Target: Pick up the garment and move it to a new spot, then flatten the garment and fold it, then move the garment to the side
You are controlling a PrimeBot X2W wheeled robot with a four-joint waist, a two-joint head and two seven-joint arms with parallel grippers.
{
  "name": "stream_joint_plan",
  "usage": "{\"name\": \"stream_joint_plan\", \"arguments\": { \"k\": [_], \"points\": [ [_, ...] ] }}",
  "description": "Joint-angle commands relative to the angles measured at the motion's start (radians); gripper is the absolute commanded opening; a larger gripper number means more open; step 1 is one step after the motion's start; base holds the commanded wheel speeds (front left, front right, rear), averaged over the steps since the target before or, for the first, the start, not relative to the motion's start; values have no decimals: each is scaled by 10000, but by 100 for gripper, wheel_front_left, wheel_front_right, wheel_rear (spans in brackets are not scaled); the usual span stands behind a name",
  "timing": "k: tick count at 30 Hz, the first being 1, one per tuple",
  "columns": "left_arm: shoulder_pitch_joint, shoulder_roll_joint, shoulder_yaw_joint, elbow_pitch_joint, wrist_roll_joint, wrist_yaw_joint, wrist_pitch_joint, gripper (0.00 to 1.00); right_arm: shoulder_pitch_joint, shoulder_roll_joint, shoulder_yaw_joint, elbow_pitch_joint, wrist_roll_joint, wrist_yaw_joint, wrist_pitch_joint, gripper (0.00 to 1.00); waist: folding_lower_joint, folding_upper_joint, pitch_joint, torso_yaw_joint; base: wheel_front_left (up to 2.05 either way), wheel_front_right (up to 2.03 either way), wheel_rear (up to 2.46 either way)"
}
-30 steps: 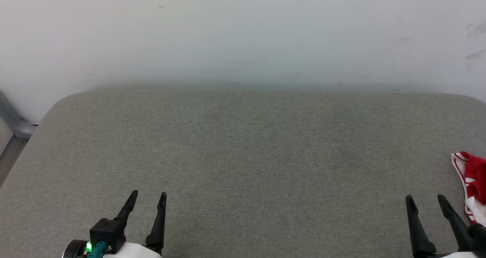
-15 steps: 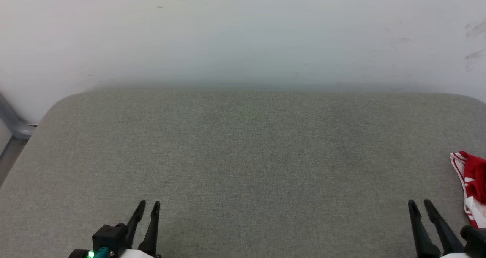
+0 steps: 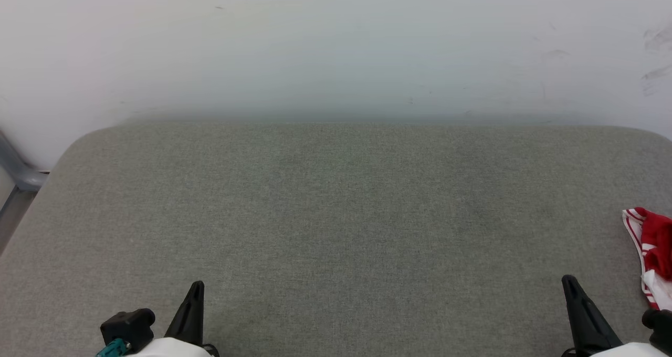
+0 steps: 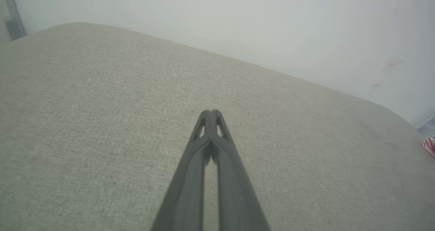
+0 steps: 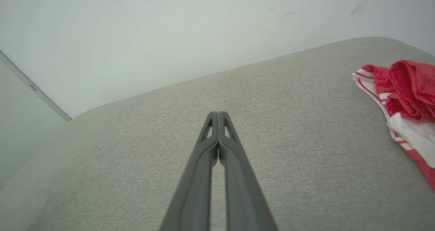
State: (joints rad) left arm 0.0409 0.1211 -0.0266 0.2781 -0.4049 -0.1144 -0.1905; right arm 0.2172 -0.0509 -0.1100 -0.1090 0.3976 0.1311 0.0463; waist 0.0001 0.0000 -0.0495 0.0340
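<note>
The garment (image 3: 656, 239) lay bunched at the right edge of the grey fabric-covered tabletop (image 3: 336, 215), on its near half. It was just right of the right claw (image 3: 572, 289) and apart from it. Red cloth was rolled over striped trim and a white sleeve. Most of it ran out of frame, so I could not tell whether it was folded. The right claw and the left claw (image 3: 196, 290), at the near left, were both pinched closed on nothing. This fitted either a shirt waiting to be picked up or one already set aside. The pictures did not settle which. Any grasp would need the fingers parted first.
</note>
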Motion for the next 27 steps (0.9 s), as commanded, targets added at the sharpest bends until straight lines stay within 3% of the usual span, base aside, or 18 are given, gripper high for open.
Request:
{"name": "stream_joint_plan", "arguments": {
  "k": [1,27],
  "points": [
    [-310,19,90,-189,-485,-33,95,0,-366,-97,24,-1,516,-1,8,0,0,0,8,-5,0,0,0],
    [-725,-218,516,-268,-4291,-87,1050,0,-1338,-189,162,1145,4458,-2,101,0,0,0,126,-81,0,0,0]
  ]
}}
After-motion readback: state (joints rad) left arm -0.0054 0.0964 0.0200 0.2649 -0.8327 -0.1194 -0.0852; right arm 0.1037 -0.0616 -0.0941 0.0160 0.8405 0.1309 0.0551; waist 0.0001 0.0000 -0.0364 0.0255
